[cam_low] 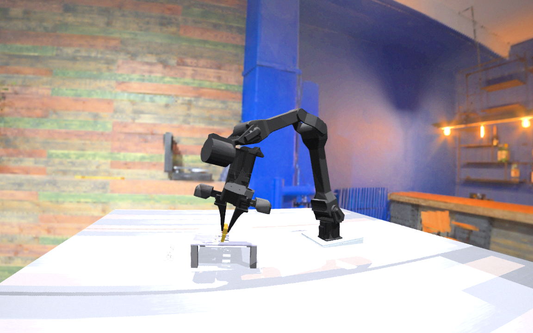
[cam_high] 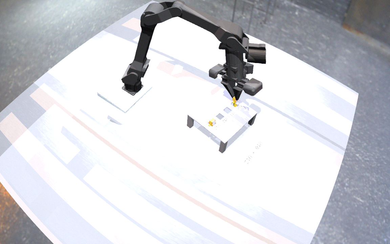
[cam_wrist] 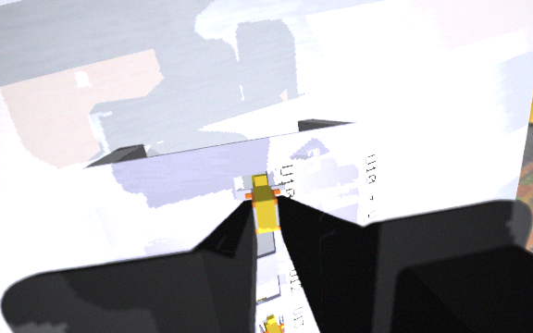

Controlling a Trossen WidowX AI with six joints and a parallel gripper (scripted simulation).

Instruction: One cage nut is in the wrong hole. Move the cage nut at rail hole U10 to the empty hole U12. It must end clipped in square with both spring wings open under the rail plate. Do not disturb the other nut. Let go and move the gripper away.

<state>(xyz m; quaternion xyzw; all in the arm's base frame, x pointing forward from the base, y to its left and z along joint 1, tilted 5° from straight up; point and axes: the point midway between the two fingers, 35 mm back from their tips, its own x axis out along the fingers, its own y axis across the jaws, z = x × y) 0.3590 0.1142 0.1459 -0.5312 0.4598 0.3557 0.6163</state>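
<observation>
My gripper (cam_high: 235, 98) (cam_low: 225, 230) (cam_wrist: 266, 200) is shut on a yellow cage nut (cam_high: 234, 103) (cam_low: 223, 237) (cam_wrist: 266, 218) at the U10 end of the rail plate (cam_high: 229, 130) (cam_wrist: 183, 171). The nut stands tilted, its lower end at or just above hole U10 (cam_wrist: 243, 183); whether it is clear of the hole cannot be told. Its orange wings show beside the fingertips in the wrist view. Hole U12 (cam_high: 219, 116) (cam_wrist: 268, 288) is empty. The other yellow nut (cam_high: 211, 122) (cam_wrist: 273, 325) sits at U13.
Empty hole U11 (cam_high: 227, 110) (cam_wrist: 266, 245) lies between U10 and U12. The plate stands on dark legs (cam_high: 222, 146) (cam_low: 194, 256). Printed label text (cam_high: 258, 145) lies on the table beside it. The arm's base (cam_high: 132, 87) (cam_low: 329, 231) stands on a pale board (cam_high: 114, 98).
</observation>
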